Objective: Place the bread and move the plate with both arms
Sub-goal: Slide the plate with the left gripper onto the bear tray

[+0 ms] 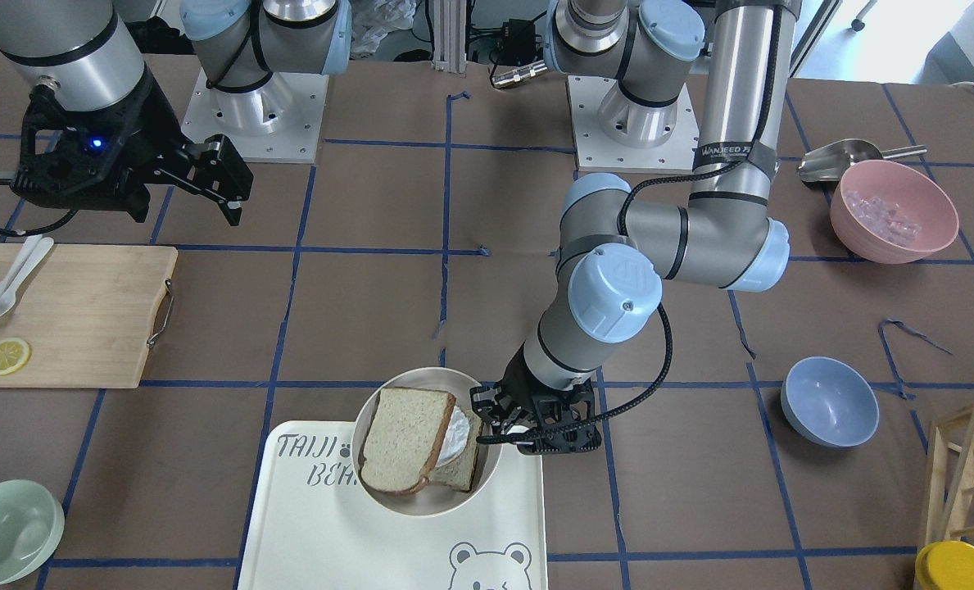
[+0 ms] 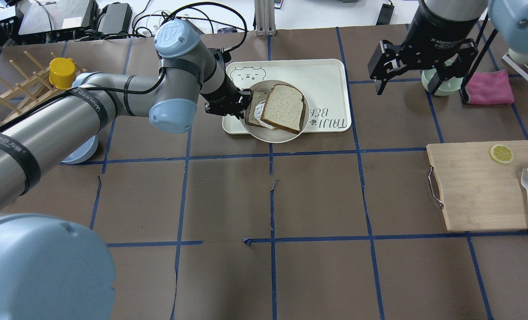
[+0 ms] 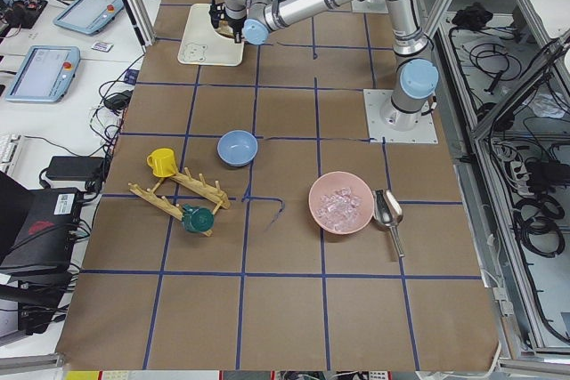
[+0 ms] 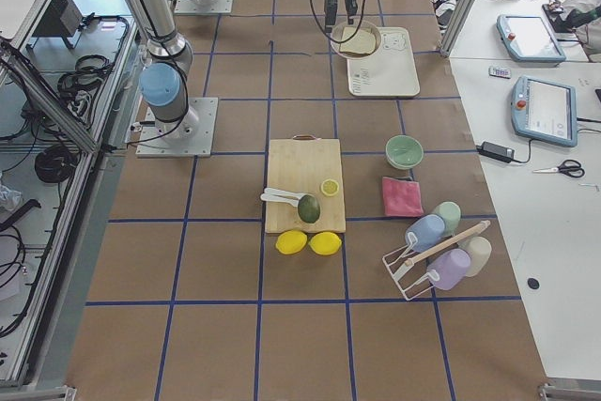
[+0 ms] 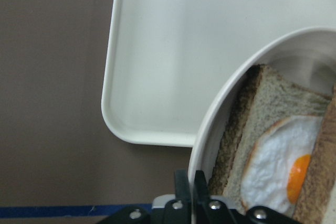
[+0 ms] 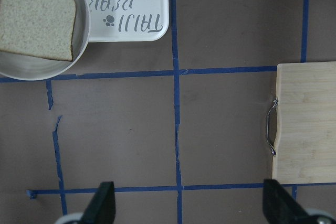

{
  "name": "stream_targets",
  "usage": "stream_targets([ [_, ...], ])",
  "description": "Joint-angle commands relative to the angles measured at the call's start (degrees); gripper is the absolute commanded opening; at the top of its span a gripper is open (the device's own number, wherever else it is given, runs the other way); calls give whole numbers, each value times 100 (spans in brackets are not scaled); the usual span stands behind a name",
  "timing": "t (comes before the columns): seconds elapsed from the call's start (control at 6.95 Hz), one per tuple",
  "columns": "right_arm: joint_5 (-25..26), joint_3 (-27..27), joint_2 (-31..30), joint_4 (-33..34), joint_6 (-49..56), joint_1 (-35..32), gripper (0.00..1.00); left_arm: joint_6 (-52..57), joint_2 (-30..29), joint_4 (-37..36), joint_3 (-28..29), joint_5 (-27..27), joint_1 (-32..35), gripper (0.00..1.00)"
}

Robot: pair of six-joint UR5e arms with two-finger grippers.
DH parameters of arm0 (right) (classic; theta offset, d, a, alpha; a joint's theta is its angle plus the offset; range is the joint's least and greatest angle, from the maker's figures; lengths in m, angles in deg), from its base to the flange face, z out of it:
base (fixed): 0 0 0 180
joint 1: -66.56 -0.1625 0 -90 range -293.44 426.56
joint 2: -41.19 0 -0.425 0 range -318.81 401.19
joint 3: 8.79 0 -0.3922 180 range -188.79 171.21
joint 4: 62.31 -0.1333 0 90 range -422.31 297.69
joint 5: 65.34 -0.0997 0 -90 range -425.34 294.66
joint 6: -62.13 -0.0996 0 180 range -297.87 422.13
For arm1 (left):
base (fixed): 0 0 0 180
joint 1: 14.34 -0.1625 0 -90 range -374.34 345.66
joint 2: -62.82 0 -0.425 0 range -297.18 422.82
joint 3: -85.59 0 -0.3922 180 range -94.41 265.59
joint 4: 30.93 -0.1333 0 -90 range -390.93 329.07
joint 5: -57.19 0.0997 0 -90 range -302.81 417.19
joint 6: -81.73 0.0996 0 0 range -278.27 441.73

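The plain bread (image 2: 283, 108) lies on top of a smaller slice with a fried egg (image 5: 273, 166) in the round cream plate (image 2: 273, 136). The plate overlaps the robot-side edge of the "TAIJI BEAR" tray (image 2: 326, 75). My left gripper (image 2: 245, 101) is shut on the plate's rim on its left side; the left wrist view shows the fingers (image 5: 185, 181) pinching the rim (image 5: 220, 108). My right gripper (image 2: 420, 84) is open and empty, held high to the right of the tray. In the right wrist view the bread (image 6: 37, 17) and plate (image 6: 80, 51) sit at the upper left.
A wooden cutting board (image 2: 477, 186) with a lemon slice, an avocado and white cutlery lies at the right. A pale green bowl (image 2: 441, 84) and pink cloth (image 2: 490, 86) are behind the right gripper. A blue bowl (image 1: 829, 400), pink bowl (image 1: 894, 209) and wooden rack (image 2: 10, 93) are on the left side.
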Motion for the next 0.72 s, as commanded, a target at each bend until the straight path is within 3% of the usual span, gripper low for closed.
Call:
stream_targets([
  [0.0,1,-8,-2,-7,7,0,100,5,-712,30,939,-55,0,0],
  [0.29,1,1,-11,-34,-2,9,100,14,-1153,31,1346,-72,-9,0],
  [0.58,1,1,-2,-25,7,9,100,-3,-1251,30,1365,-72,-18,0],
])
